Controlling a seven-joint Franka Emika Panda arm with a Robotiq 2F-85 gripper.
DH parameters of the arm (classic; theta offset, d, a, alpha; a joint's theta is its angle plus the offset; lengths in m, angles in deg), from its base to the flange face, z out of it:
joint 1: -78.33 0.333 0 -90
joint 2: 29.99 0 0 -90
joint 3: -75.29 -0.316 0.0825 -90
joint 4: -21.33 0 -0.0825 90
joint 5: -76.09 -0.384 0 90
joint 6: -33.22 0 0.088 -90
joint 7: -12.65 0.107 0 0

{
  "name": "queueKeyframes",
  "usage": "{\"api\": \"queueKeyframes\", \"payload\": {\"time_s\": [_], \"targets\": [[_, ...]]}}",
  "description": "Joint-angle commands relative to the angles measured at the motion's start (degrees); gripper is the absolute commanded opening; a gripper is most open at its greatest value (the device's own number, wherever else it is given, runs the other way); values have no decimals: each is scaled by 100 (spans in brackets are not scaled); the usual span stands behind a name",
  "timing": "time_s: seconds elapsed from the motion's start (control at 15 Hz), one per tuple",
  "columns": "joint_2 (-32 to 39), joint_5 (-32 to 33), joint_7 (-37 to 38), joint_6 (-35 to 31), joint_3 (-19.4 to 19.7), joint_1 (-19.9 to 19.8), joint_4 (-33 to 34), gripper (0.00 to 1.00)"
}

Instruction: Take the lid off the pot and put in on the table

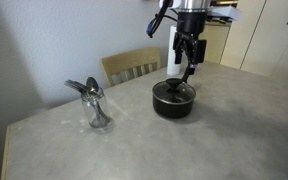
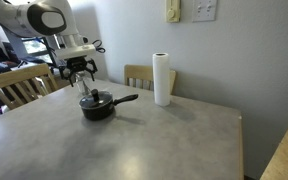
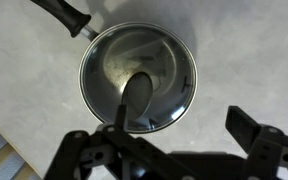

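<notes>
Wrist view looks straight down on the lid (image 3: 139, 65), a round glass one with a metal rim, seated on the pot (image 3: 83, 85) and closing it; its dark knob (image 3: 139, 90) stands at the middle, and the pot's black handle (image 3: 62, 14) runs off toward the upper left corner of that view. The gripper (image 3: 164, 135) comes in from the bottom edge with its two dark fingers (image 3: 256, 138) spread wide apart; it grasps nothing, and the knob lies ahead of the gap between them, untouched. In both exterior views the gripper hangs just above the lidded pot, pointing down at it (image 1: 188, 65); whether a fingertip brushes the knob cannot be told there. The pot stands upright on the grey speckled table (image 1: 224, 135), its handle pointing toward the paper towel roll (image 2: 162, 78); that roll stands upright near the table's far edge, well apart from the pot. In an exterior view a shiny, glassy object (image 1: 94, 104), its kind unclear, stands on the table well away from the pot. A wooden chair (image 1: 132, 66) is drawn up at the table's far edge, just behind the pot; another wooden chair (image 2: 19, 88) stands at the table's side.
</notes>
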Motion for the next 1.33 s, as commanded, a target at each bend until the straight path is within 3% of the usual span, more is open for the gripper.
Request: {"api": "queueKeyframes", "payload": {"time_s": [0.0,0.87,1.27], "targets": [[3,48,29,14,-111,-104,22,100],[1105,-2,-957,-119,-264,-434,969,100],[1487,114,-681,-179,-227,-339,1207,100]]}}
